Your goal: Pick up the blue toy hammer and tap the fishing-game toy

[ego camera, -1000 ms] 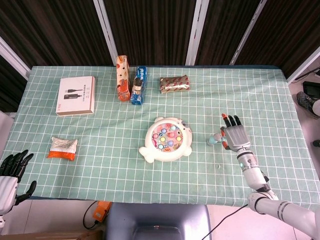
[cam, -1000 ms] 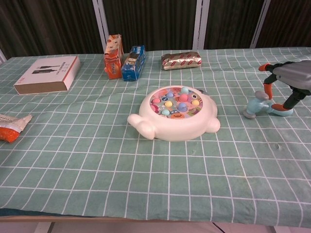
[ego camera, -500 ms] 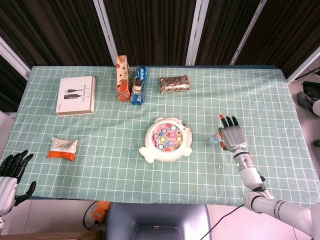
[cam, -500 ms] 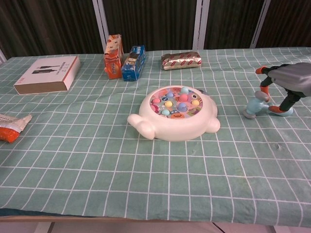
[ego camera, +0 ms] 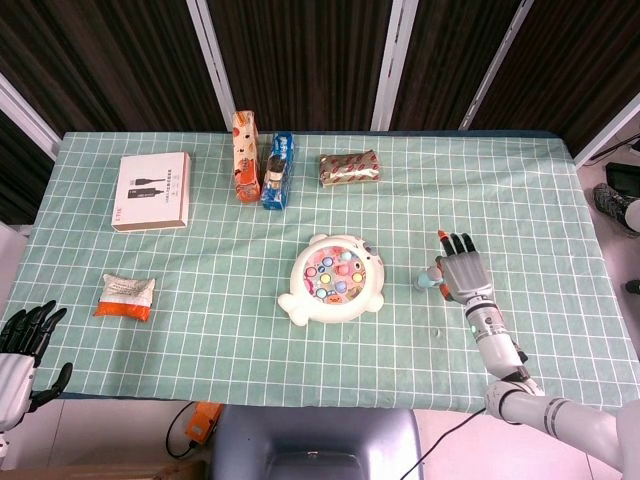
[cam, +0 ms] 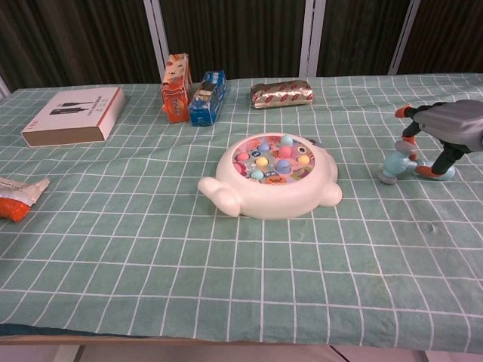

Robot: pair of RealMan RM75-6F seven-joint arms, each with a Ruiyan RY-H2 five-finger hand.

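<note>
The fishing-game toy sits untapped on the counter. Your right hand, fingers spread and grasping nothing, hovers over the blue toy hammer, right of that toy. Pickup and tapping remain.

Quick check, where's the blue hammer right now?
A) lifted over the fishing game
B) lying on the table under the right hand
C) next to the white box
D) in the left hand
B: the blue hammer lies on the tablecloth to the right of the fishing game, with the right hand spread over it, fingers down around it, not yet lifting it.
</note>
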